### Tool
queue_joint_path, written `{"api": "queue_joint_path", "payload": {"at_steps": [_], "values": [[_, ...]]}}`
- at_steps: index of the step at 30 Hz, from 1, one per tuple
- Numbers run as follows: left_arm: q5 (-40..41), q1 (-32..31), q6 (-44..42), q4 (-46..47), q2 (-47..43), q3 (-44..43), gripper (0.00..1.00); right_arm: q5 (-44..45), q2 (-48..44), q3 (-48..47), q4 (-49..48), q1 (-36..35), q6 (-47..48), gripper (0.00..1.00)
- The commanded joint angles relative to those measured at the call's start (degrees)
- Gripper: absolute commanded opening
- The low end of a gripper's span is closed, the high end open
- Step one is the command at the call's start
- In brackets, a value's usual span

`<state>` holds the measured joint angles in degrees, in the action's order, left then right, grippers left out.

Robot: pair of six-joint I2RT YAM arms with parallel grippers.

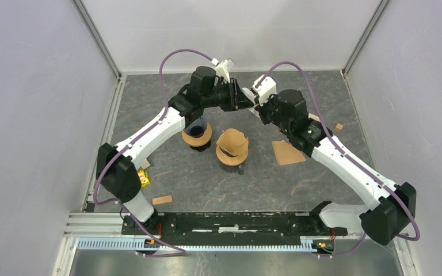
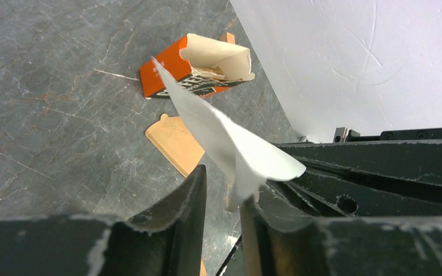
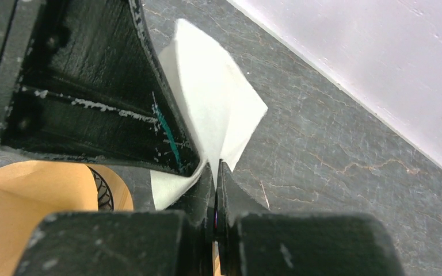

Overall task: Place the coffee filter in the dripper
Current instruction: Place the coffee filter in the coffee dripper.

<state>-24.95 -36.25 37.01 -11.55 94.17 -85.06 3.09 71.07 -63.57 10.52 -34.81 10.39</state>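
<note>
A white paper coffee filter [image 3: 213,92] hangs in the air at the back middle of the table. My right gripper [image 3: 216,164] is shut on its lower corner. My left gripper [image 2: 227,187] faces it with its jaws apart, and the filter [image 2: 218,132] leans on the tip of one finger [image 2: 259,207], not pinched. In the top view both grippers, the left [image 1: 243,99] and the right [image 1: 255,103], meet tip to tip. Two black drippers [image 1: 232,150] [image 1: 197,137] stand below them, the right one with a brown paper in it.
A flat brown filter [image 1: 288,152] lies on the table to the right of the drippers. An open orange filter box [image 2: 190,69] lies beyond it near the right wall. Small scraps [image 1: 162,199] and a yellow item [image 1: 144,179] sit at the front left.
</note>
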Motion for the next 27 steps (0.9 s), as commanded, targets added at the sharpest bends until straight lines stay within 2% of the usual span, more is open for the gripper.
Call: {"api": "queue_joint_path", "payload": {"at_steps": [1, 8, 10, 27], "values": [[2.8, -0.3, -1.9, -1.5, 0.8, -4.3, 0.3, 1.3, -0.5, 0.2, -2.7, -0.5, -0.2, 0.0], [4.8, -0.4, -4.9, -4.2, 0.2, -5.1, 0.06, 7.1, -0.7, 1.8, -3.6, -1.7, 4.0, 0.0], [5.2, -0.5, -5.6, -4.7, 0.2, -5.2, 0.02, 7.7, -0.7, 1.6, -3.6, -2.0, 4.5, 0.0], [14.3, -3.5, -15.1, -9.3, -0.7, -6.3, 0.02, 10.4, -0.8, 0.6, -2.7, -2.8, 6.7, 0.05]]}}
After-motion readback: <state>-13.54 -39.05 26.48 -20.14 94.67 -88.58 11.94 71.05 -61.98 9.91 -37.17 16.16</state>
